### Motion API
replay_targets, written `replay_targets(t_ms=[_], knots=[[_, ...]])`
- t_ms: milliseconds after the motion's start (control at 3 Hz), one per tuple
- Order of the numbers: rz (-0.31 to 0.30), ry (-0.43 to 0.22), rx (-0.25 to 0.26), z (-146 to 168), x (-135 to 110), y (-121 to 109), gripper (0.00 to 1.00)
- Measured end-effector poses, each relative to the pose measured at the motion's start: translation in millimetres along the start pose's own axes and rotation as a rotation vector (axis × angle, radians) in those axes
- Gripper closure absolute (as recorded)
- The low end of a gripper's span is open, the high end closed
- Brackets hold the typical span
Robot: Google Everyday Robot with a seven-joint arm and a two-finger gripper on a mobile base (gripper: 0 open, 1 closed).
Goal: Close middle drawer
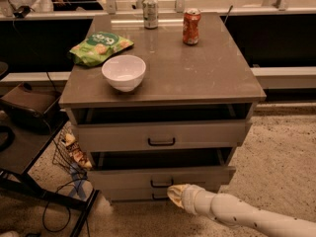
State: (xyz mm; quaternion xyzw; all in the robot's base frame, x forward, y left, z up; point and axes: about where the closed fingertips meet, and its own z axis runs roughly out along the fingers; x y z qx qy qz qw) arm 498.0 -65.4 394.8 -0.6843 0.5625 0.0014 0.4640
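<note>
The grey-beige cabinet has three stacked drawers. The middle drawer stands pulled out a little, with a dark gap above its flat front and a small black bar handle. My gripper, on a white arm coming in from the lower right, is right at the drawer's front, just below and right of the handle, over the narrow lowest drawer. The taller uppermost drawer also stands slightly out.
On the cabinet top are a white bowl, a green snack bag, a silver can and an orange can. A black stand, a wire basket and cables lie to the left. Carpet lies to the right.
</note>
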Motion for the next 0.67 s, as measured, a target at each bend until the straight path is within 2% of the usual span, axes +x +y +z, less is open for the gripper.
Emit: replay_targets(t_ms=[333,667], knots=[[-0.013,-0.024,-0.003,19.1,9.9,-30.1,1.0],[-0.013,-0.024,-0.003,19.1,9.9,-30.1,1.0]])
